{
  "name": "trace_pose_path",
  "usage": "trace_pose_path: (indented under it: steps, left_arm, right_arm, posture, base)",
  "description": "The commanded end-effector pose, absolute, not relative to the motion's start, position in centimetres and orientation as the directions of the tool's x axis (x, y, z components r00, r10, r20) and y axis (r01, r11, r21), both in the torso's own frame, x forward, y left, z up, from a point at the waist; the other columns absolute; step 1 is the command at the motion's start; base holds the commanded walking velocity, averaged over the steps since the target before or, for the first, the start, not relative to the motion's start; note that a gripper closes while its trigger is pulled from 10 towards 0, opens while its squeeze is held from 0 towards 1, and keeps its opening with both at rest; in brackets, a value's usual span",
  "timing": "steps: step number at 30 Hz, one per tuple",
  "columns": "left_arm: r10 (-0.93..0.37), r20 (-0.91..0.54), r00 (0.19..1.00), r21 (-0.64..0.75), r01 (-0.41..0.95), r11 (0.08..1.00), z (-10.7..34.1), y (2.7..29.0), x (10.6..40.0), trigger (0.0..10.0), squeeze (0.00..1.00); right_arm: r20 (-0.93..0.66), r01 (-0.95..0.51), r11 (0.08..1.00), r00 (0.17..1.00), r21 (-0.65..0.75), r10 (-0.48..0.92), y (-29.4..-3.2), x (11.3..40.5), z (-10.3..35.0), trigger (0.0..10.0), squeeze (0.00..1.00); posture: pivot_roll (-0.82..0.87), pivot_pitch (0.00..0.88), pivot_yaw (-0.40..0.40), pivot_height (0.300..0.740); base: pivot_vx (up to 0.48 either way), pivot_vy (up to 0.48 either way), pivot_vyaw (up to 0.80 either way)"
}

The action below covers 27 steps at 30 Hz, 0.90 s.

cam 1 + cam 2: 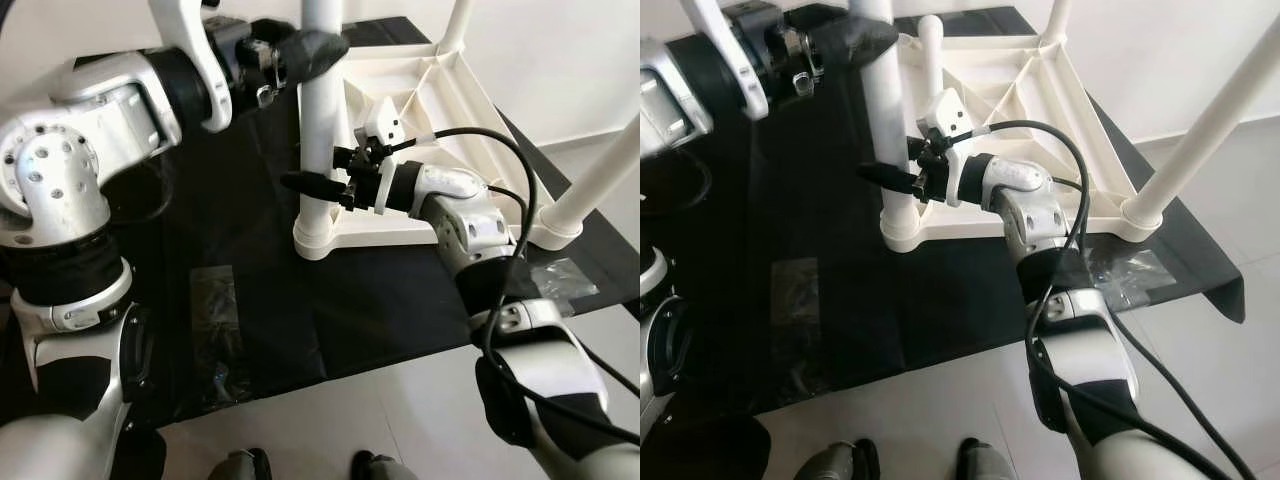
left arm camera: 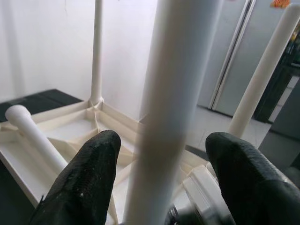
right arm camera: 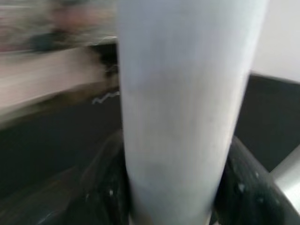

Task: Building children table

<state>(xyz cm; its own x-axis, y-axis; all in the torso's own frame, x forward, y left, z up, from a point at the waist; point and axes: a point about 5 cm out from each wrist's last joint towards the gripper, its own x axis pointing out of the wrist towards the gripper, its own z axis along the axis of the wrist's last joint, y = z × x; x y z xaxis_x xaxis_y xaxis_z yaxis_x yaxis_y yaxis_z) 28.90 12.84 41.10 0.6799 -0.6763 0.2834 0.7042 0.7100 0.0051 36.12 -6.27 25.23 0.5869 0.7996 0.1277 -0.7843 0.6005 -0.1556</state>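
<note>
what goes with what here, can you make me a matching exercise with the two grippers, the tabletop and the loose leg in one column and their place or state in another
1. left gripper
2. right gripper
3. tabletop
4. loose leg

a. lies inside the upturned frame
b. upside down on the black mat
c. fingers apart, either side of the near leg, high up
d. closed around the near leg, low down

Pairs: 1-c, 2-d, 3-b, 4-a
</note>
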Motion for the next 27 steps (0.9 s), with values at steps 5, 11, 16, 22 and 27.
trace_pose_path:
  steps: [5,11,16,22,27]
  left_arm:
    - [-0.686,0.267,0.677,0.006,0.711,0.703,41.0,12.4,29.8,10.0,0.00]
    - [-0.685,0.249,0.684,-0.007,0.709,0.705,40.3,11.6,30.5,10.0,0.00]
    - [-0.687,0.243,0.685,-0.004,0.709,0.706,40.1,11.8,30.2,10.0,0.00]
    - [-0.708,0.226,0.669,0.033,0.721,0.692,40.0,11.8,29.8,0.0,0.00]
    - [-0.711,0.231,0.664,0.048,0.722,0.691,40.0,11.8,29.8,0.0,0.00]
  right_arm:
    - [0.015,-0.533,0.845,0.846,0.045,0.533,-0.5,31.8,19.5,0.0,0.00]
    - [0.049,-0.579,0.814,0.815,0.049,0.577,1.4,31.9,21.2,0.0,0.00]
    - [0.027,-0.561,0.826,0.828,0.052,0.561,1.2,31.6,21.6,0.0,0.00]
    - [0.016,-0.527,0.849,0.850,0.041,0.527,0.9,31.4,22.0,0.0,0.00]
    - [0.020,-0.516,0.856,0.857,0.030,0.515,0.6,31.6,22.3,4.2,0.00]
  posture:
    - [-0.08,0.187,-0.032,0.740]
    - [-0.08,0.176,-0.039,0.740]
    - [-0.09,0.181,-0.038,0.740]
    - [-0.09,0.187,-0.031,0.740]
    - [-0.10,0.191,-0.028,0.740]
  base:
    - [0.000,0.000,0.00]
    - [0.000,0.000,0.00]
    - [0.000,0.000,0.00]
    - [0.000,0.000,0.00]
    - [0.000,0.000,0.00]
